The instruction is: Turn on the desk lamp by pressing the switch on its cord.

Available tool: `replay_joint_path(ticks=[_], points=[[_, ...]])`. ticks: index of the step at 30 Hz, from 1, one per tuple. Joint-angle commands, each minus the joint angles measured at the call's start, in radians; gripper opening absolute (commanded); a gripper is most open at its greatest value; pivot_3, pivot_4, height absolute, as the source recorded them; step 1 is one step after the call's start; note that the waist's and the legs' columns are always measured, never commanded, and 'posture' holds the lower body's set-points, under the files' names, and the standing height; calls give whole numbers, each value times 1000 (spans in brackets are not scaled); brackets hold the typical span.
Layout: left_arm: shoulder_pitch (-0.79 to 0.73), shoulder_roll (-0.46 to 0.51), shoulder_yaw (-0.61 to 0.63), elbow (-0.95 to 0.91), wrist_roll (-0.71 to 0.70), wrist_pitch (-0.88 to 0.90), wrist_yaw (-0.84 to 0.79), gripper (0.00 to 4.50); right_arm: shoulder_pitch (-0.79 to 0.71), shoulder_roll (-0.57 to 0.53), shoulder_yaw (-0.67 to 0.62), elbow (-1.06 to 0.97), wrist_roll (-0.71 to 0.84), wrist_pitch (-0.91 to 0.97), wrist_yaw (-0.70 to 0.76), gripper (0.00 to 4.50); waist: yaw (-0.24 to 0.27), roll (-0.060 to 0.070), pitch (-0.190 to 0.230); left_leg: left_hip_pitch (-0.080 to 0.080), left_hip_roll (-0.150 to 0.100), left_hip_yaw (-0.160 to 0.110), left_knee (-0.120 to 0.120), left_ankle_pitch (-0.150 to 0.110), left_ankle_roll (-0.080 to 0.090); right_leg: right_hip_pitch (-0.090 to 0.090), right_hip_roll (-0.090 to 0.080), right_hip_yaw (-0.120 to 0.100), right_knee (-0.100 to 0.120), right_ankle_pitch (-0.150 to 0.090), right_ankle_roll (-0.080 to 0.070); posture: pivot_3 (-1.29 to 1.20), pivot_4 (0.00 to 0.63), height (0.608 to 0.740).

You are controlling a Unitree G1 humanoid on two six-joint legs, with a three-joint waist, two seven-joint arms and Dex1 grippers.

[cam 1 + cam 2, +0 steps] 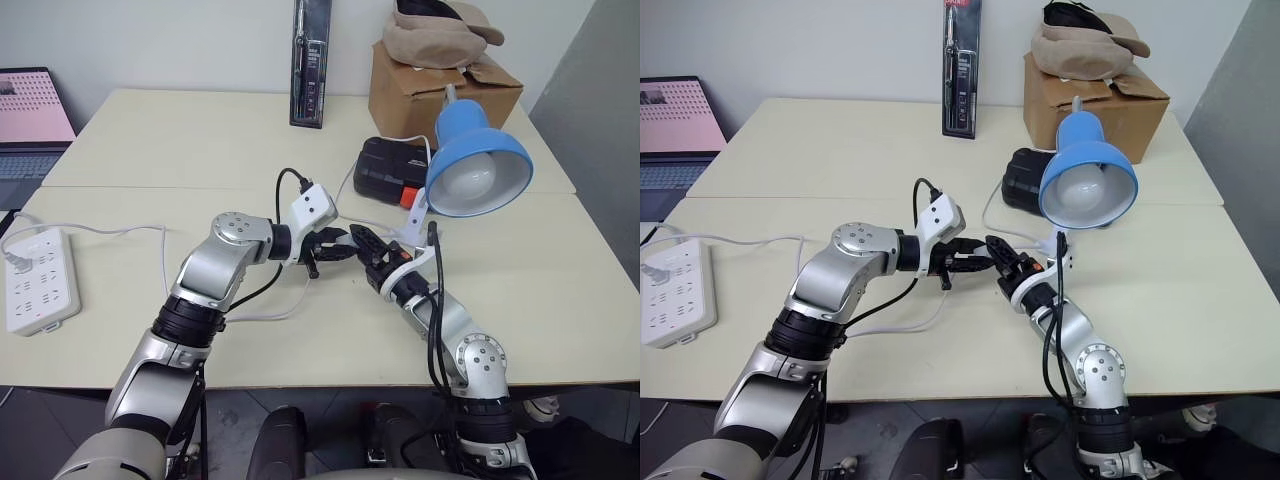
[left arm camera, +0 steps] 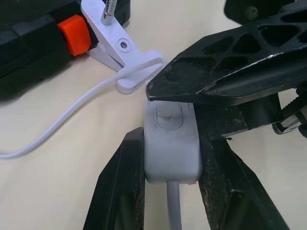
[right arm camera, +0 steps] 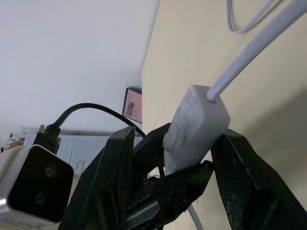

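While left claw (image 2: 168,191) grips switch (image 2: 171,141) | right claw (image 3: 192,158) spread, fingers straddling switch | bare table (image 1: 560,290) around

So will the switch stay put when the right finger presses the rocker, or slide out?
Probably stays: the left gripper has a finger on each side of the switch. The smooth plastic could still slip. The thin cord looks floppy, so it offers no support.

Silver-grey metal arms, round joint caps, black ribbed collars; white wrist camera housings with black cables; left gripper (image 1: 338,246) and right gripper (image 1: 362,243) fingers black plastic, triangular cut-outs
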State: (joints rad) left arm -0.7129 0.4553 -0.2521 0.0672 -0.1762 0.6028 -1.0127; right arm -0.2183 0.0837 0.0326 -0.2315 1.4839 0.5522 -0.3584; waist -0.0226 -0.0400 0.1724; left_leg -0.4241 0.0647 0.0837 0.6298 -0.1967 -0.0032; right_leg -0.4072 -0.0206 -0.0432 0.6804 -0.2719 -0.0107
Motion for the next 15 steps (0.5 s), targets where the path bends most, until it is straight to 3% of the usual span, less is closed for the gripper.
replay_joint_path(ticks=[1, 15], points=[[-6, 2, 0, -27, 0, -14, 9, 1122, 1, 67, 16, -52, 36, 10, -5, 2431, 0, 0, 0, 0, 0, 0, 0, 0, 0, 0, 0, 0, 0, 0, 0, 0, 150, 740], [-6, 7, 1, -25, 2, -19, 7, 1122, 9, 75, 16, -42, 47, 11, -26, 2431, 0, 0, 0, 0, 0, 0, 0, 0, 0, 0, 0, 0, 0, 0, 0, 0, 150, 740]])
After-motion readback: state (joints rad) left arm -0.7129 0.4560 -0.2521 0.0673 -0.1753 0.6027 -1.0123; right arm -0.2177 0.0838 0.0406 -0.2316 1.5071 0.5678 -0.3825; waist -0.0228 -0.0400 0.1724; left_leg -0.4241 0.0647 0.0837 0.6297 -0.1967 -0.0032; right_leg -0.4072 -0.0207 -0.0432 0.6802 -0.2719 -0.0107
